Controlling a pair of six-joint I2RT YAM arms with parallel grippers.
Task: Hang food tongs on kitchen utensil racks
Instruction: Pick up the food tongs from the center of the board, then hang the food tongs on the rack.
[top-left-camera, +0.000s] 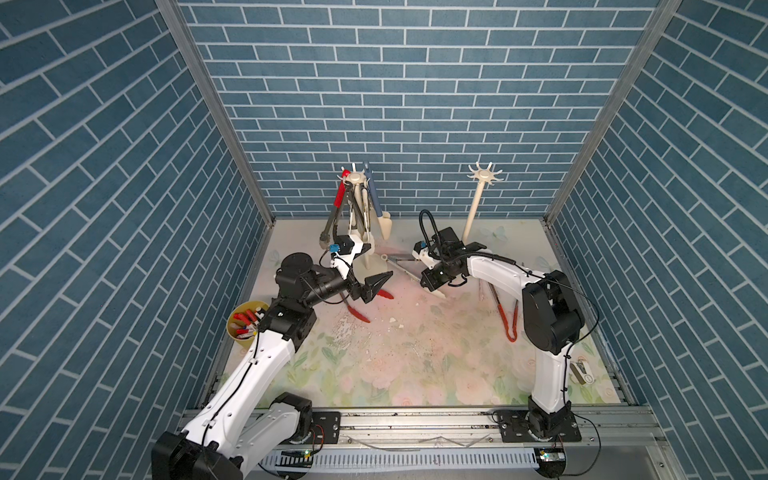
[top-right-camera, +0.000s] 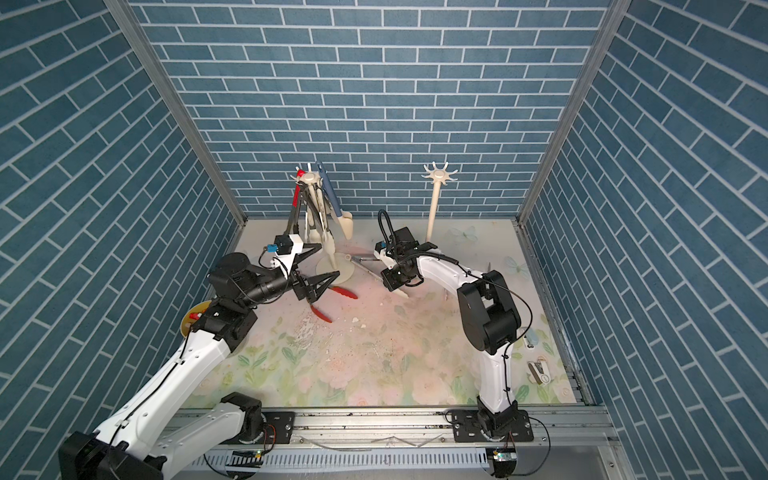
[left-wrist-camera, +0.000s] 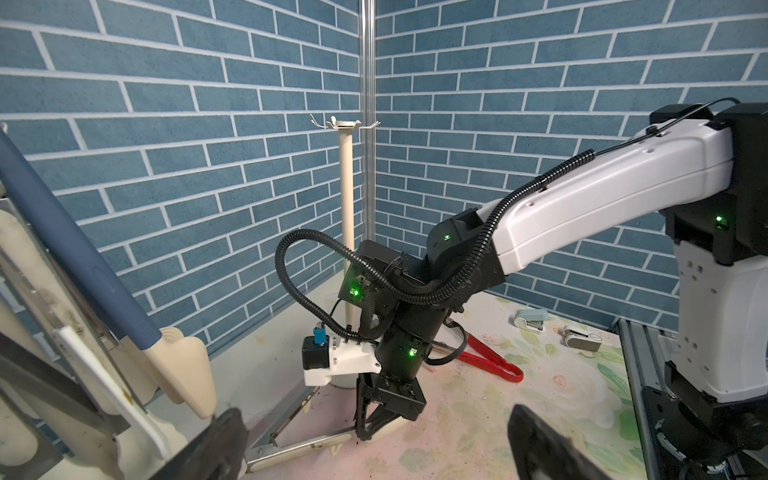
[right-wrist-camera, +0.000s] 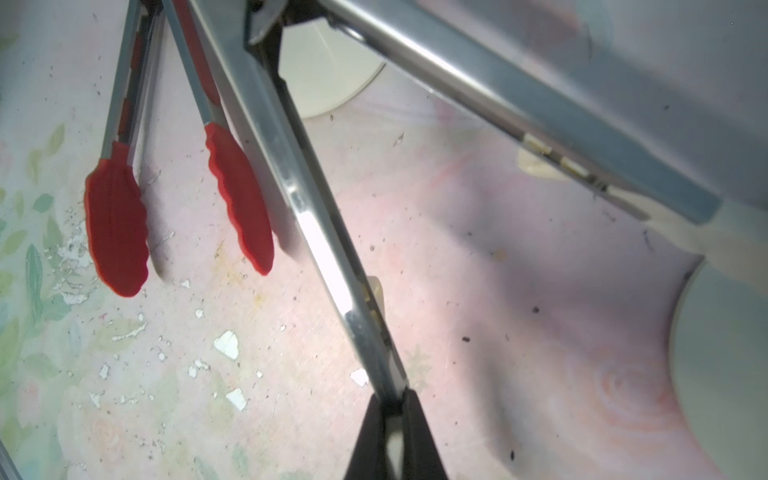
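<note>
Right fingers (right-wrist-camera: 419, 436) are pinching one arm of the steel tongs (top-left-camera: 401, 271), held above the tabletop (top-left-camera: 415, 353) mid-frame. Left fingers (top-left-camera: 378, 280) are hovering spread over red-tipped tongs (top-left-camera: 360, 313), left of centre.

Cream-tipped tongs (right-wrist-camera: 320, 241): I see bare metal arms, smooth, with glossy glare.
Red-tipped tongs (right-wrist-camera: 116, 224): metal arms; matt, rubbery-looking red tips.
Worktop (right-wrist-camera: 166, 353): matt floral printed cover, scuffed and flaking white on my feed.
Utensil rack pole (left-wrist-camera: 347, 199): smooth cream plastic, I'd say.
</note>
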